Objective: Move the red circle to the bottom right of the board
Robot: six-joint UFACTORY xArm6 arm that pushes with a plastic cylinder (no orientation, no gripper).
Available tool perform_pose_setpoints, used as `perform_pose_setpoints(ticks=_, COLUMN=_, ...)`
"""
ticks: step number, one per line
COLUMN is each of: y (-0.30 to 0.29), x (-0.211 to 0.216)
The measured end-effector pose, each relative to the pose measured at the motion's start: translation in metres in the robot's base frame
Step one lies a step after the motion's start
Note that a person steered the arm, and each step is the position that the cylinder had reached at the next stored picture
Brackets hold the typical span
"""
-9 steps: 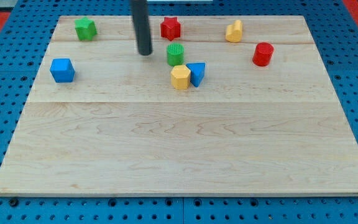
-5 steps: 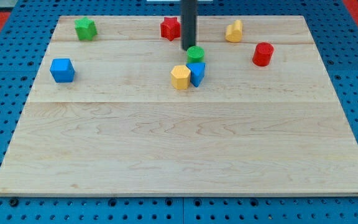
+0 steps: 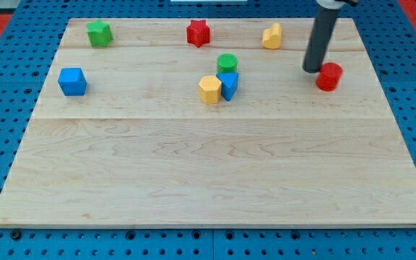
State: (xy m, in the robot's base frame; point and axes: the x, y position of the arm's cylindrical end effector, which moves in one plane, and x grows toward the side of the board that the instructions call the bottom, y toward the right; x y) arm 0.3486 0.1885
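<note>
The red circle [image 3: 328, 76] is a short red cylinder at the board's upper right. My tip [image 3: 312, 68] sits just to its upper left, touching or almost touching it. The dark rod rises from there toward the view's top.
A green circle [image 3: 227, 63] sits against a blue block [image 3: 229, 84] and a yellow block [image 3: 209, 90] near the top centre. A red star [image 3: 198, 32], a yellow block [image 3: 271, 35] and a green block [image 3: 99, 32] lie along the top. A blue cube [image 3: 72, 81] is at the left.
My tip swept from the upper middle to the right, nudging the green circle rightward on the way. The red circle has shifted right and slightly down.
</note>
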Motion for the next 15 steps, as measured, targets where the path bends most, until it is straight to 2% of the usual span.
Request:
perform_pose_setpoints(ticks=2, y=0.052, x=-0.026)
perform_pose_setpoints(ticks=4, y=0.005, x=0.088)
perform_pose_setpoints(ticks=6, y=0.029, x=0.083)
perform_pose_setpoints(ticks=7, y=0.046, x=0.099)
perform_pose_setpoints(ticks=8, y=0.092, x=0.126)
perform_pose_setpoints(ticks=9, y=0.060, x=0.165)
perform_pose_setpoints(ticks=11, y=0.039, x=0.097)
perform_pose_setpoints(ticks=12, y=0.017, x=0.147)
perform_pose_setpoints(ticks=13, y=-0.002, x=0.171)
perform_pose_setpoints(ticks=14, y=0.031, x=0.165)
perform_pose_setpoints(ticks=15, y=0.032, x=0.174)
